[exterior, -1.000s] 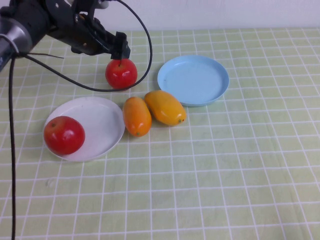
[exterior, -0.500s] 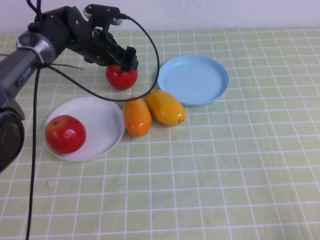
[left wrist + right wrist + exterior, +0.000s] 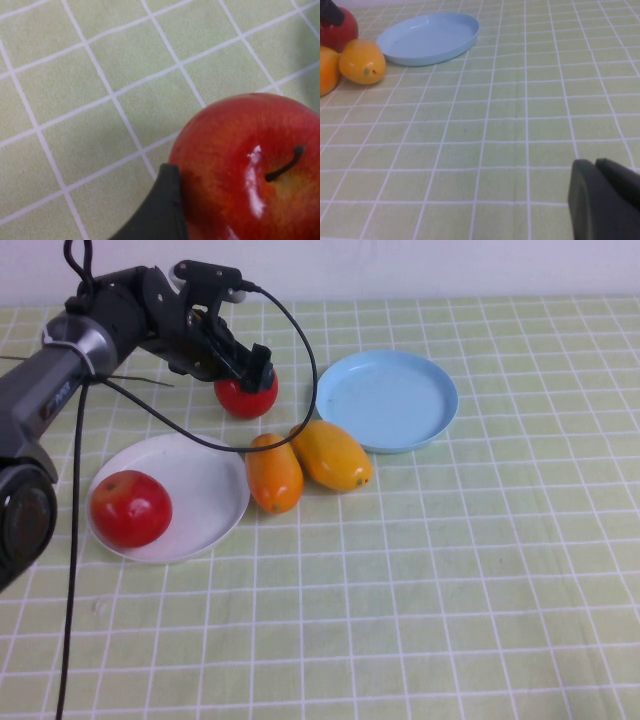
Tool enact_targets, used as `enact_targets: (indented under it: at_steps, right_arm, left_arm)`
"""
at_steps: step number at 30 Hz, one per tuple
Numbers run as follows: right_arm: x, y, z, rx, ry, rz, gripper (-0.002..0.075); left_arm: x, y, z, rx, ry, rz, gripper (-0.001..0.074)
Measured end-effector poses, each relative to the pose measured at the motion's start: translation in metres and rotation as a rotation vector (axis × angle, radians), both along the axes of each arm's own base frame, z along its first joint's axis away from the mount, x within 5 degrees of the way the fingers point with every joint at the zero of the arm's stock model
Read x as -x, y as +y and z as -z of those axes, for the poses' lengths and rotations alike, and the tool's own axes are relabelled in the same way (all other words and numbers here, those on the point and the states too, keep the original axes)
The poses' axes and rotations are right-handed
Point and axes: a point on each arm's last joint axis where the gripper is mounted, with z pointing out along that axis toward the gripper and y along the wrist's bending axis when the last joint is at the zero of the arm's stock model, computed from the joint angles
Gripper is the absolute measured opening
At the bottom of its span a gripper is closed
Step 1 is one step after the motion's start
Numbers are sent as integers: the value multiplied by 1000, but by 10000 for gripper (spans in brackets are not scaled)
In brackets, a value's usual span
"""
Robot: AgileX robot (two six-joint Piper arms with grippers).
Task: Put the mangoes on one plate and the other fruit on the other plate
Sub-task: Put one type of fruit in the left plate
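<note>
1. Green cloth with white squares (image 3: 480, 570) covers the whole table, and everything sits on it.
2. White plate (image 3: 205, 485) lies on the robot's left side. One red apple (image 3: 130, 508) already sits in it, near its left rim.
3. Light blue plate (image 3: 387, 400) lies further back and to the right. It holds no fruit yet.
4. Two mangoes lie touching each other between the plates: the deeper orange mango (image 3: 274, 472) just beside the white plate, and the yellower mango (image 3: 331, 454) just beside the blue plate.
5. Second red apple (image 3: 247, 396) sits on the cloth behind the mangoes. The left gripper (image 3: 256, 368) is down on top of it. In the left wrist view one dark finger (image 3: 157, 210) touches the apple's side, but the other finger is hidden — I cannot tell if the grip has closed.
6. Right gripper (image 3: 605, 202) waits low over bare cloth, well apart from the fruit; it is pressed together.
7. I think the step now is grabbing this second apple. Next it needs a firm pinch, a lift, and a carry over to the white plate — set down beside the first apple, not on it.
</note>
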Motion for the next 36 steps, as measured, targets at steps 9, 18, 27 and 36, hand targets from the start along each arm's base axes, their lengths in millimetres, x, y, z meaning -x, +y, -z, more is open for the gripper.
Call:
enact_targets:
  at_steps: [9,18,27,36]
  right_arm:
    - [0,0,0,0,0,0,-16]
    - [0,0,0,0,0,0,-16]
    - [0,0,0,0,0,0,-17]
    - [0,0,0,0,0,0,-16]
  left_arm:
    - [2,0,-1,-4,15,5,580]
    - [43,11,-85,-54,41,66,580]
    - [101,27,-112,-124,250,50,580]
    - [117,29,-21,-271,371,46,580]
